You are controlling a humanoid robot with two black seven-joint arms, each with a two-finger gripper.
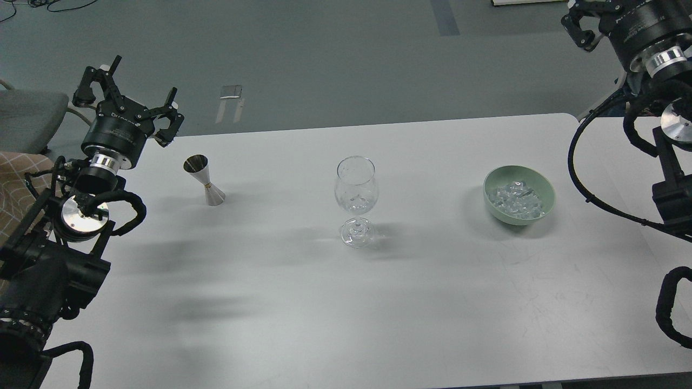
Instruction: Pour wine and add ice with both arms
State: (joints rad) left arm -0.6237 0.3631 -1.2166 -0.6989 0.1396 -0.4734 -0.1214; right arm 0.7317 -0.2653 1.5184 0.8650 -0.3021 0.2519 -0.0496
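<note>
A clear wine glass (pixel 356 189) stands upright in the middle of the white table (pixel 303 302), with a few small clear bits in the bottom of its bowl. A pale green bowl (pixel 545 190) to its right holds the ice (pixel 516 201). A silver jigger (pixel 204 180) stands to the left. My left gripper (pixel 144 75) is open and empty, raised over the table's far left edge, left of the jigger. My right gripper (pixel 586 16) is high at the top right, far above the bowl, and cut off by the view's edge.
A grey chair (pixel 27 116) stands beyond the table's left end. A small metal plate (pixel 231 92) lies on the grey floor behind the table. My right arm's cable (pixel 581 178) loops over the table's right end.
</note>
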